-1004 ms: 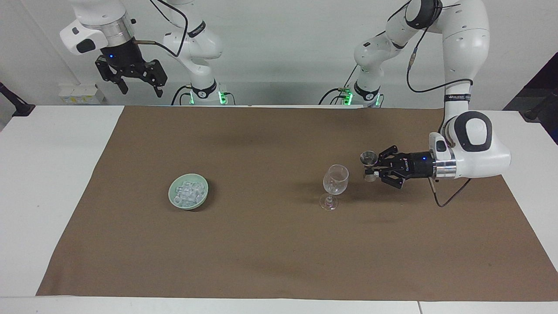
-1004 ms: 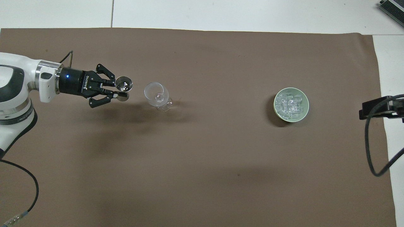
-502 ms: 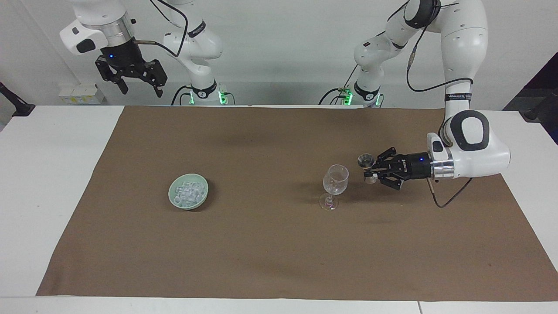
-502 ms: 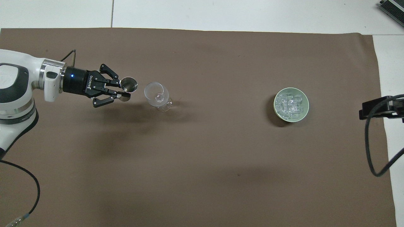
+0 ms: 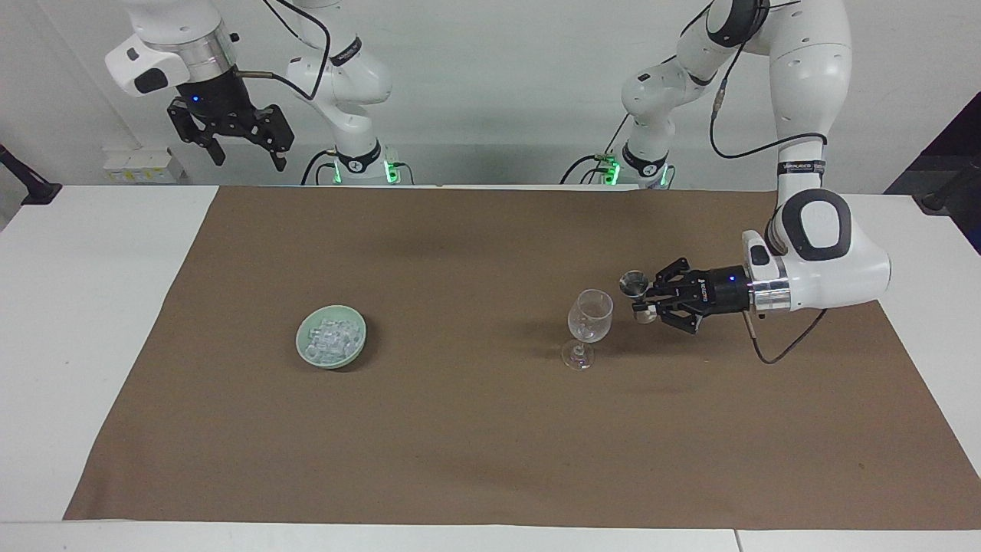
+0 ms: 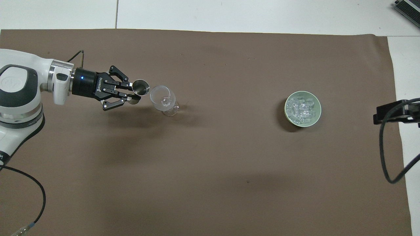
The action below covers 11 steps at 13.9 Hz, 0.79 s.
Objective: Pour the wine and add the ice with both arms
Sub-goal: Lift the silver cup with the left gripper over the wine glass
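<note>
A clear stemmed glass (image 5: 590, 316) stands upright on the brown mat toward the left arm's end; it also shows in the overhead view (image 6: 163, 98). My left gripper (image 5: 647, 297) lies level and is shut on the waist of a small metal double-ended measuring cup (image 5: 633, 284), held just beside the glass's rim and apart from it. In the overhead view the left gripper (image 6: 131, 93) shows the cup's open mouth (image 6: 141, 88) facing up. Ice cubes (image 5: 332, 333) fill a pale green bowl (image 5: 300, 337) toward the right arm's end. My right gripper (image 5: 249, 161) waits open, high above the table's edge.
The brown mat (image 5: 460, 429) covers most of the white table (image 5: 92, 322). The bowl (image 6: 303, 124) of ice (image 6: 300, 107) also shows in the overhead view. A black part of the right arm and its cable (image 6: 392, 113) show at the overhead view's edge.
My left gripper has carried the measuring cup closer to the glass's rim. The right arm, the glass and the bowl have not moved.
</note>
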Each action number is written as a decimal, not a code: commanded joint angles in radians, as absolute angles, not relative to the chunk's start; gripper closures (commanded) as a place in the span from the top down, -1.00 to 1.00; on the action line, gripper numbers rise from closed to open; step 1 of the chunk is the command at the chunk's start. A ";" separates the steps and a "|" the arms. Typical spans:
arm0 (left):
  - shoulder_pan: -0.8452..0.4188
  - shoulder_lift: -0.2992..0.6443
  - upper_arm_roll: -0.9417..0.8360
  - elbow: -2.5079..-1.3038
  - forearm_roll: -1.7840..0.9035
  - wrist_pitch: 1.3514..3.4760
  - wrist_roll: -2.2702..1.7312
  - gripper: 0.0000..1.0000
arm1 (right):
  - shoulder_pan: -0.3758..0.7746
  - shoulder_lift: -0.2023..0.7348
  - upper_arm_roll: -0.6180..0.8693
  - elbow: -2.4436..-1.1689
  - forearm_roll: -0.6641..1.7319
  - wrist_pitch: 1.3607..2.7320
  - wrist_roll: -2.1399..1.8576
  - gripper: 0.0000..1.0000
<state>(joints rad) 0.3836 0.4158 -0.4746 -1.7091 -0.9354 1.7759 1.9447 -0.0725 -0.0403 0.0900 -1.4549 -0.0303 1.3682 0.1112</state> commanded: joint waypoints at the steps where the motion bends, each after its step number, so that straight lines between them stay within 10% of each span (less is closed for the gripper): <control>1: 0.368 0.367 -0.462 -1.740 -0.896 1.804 1.921 -1.00 | -0.092 -0.052 0.094 -1.460 -0.006 1.364 0.083 1.00; 11: 0.353 0.344 -0.462 -1.727 -0.828 1.812 1.864 -1.00 | -0.092 -0.052 0.094 -1.460 -0.008 1.364 0.083 1.00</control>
<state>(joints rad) 0.3760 0.3855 -0.4744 -1.7084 -0.8461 1.7853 1.8916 -0.0725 -0.0404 0.0901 -1.4549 -0.0303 1.3682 0.1112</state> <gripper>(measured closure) 0.789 0.000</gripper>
